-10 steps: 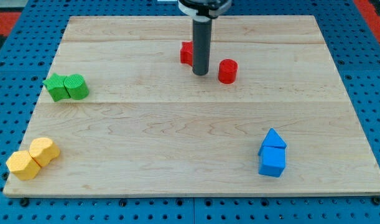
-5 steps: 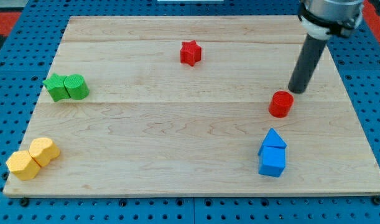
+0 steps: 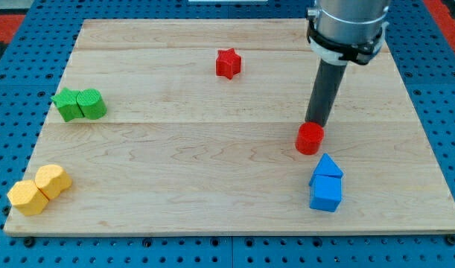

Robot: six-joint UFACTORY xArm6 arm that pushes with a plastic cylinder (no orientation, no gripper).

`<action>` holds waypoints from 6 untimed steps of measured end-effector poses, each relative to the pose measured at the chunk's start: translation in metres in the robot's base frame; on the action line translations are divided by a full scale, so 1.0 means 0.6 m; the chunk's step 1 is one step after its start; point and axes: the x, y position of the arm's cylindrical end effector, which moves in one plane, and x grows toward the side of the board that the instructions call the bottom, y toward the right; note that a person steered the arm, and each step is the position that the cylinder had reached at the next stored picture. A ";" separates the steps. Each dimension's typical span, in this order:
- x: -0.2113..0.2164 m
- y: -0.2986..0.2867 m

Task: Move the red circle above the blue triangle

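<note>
The red circle (image 3: 310, 138) is a short red cylinder on the wooden board, right of centre. The blue triangle (image 3: 328, 166) lies just below and slightly to its right, a small gap apart, touching a blue cube (image 3: 325, 193) beneath it. My tip (image 3: 317, 123) rests at the red circle's upper edge, touching or nearly touching it. The rod rises toward the view's top.
A red star (image 3: 228, 62) sits near the top centre. A green star (image 3: 65, 103) and a green rounded block (image 3: 92, 103) touch at the left. Two yellow blocks (image 3: 39, 189) sit at the bottom left corner. The board's bottom edge is near the blue blocks.
The red circle has slid from the top centre to the right and down, then left, ending just above the blue triangle. My tip followed it and now stands at its upper edge.
</note>
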 end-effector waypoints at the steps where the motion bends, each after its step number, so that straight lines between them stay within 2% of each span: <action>1: 0.014 0.028; 2: 0.012 0.037; 3: -0.039 -0.028; 6: 0.015 0.011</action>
